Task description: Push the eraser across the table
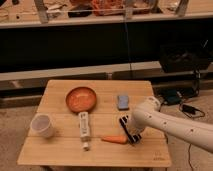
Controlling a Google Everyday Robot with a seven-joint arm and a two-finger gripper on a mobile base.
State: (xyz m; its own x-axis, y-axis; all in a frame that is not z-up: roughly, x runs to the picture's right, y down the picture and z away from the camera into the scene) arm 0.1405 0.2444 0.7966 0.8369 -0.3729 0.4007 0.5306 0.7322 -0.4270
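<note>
**End effector low beside the carrot at the right side of the surface**

The end effector (134,134) is hanging low at about 4 o'clock from the middle of the surface (60,152). I cannot tell whether it is open or closed. It is showing as a small black rectangular shape with pale stripes, hanging at an angle above the planks. At 7 o'clock from the end effector, just beside its lower end, a slim orange carrot (115,140) is lying with its tip pointing toward 9 o'clock.

The smooth, white, rounded arm (170,125) is reaching in from 4 o'clock, its bulky joint rising just above the end effector.

Farther out, at 12 o'clock from the end effector, a small flat blue pad (122,101) with rounded corners is resting. At 9 o'clock a white oblong bottle-like object (84,129) is lying lengthwise, its narrow cap pointing toward the front edge. At 10 o'clock a round, shallow orange bowl (81,99) is sitting, and well apart near the left edge a pale, round cup (42,125) is standing upright. The surface itself is showing light wood in broad planks.
</note>
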